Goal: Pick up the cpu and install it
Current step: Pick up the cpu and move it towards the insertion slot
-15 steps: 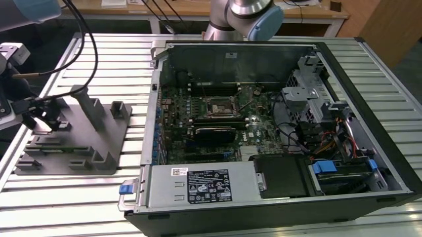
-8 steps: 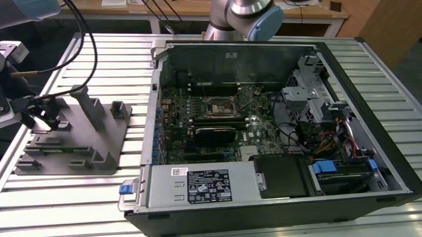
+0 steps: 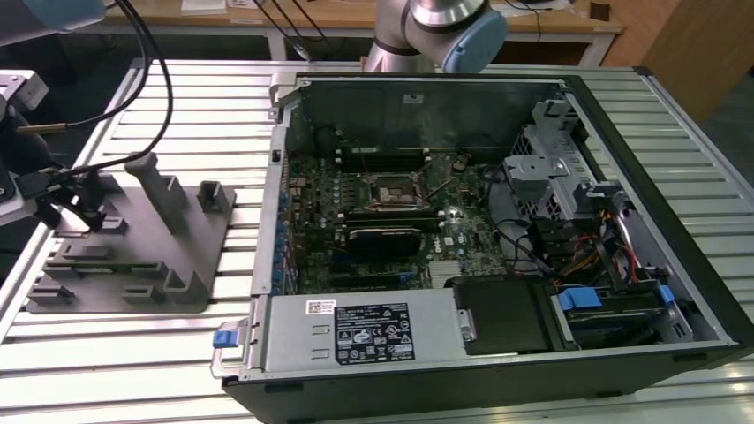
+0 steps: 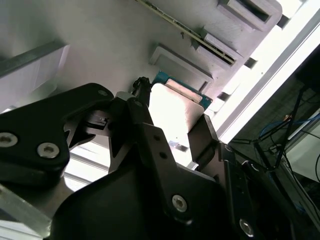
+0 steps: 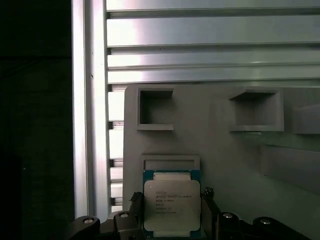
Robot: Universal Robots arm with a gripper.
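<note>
Now: gripper at the tray, jaws pinching the cpu.
Cpu lies metal top up w/ a teal edge showing, just beside a raised frame on the tray. In both wrist views the fingers press its two opp. sides. Can't tell if it's lifted or seated. Tray sits on the slatted table at the exterior view's left, beside the open case and well apart from the socket.
</note>
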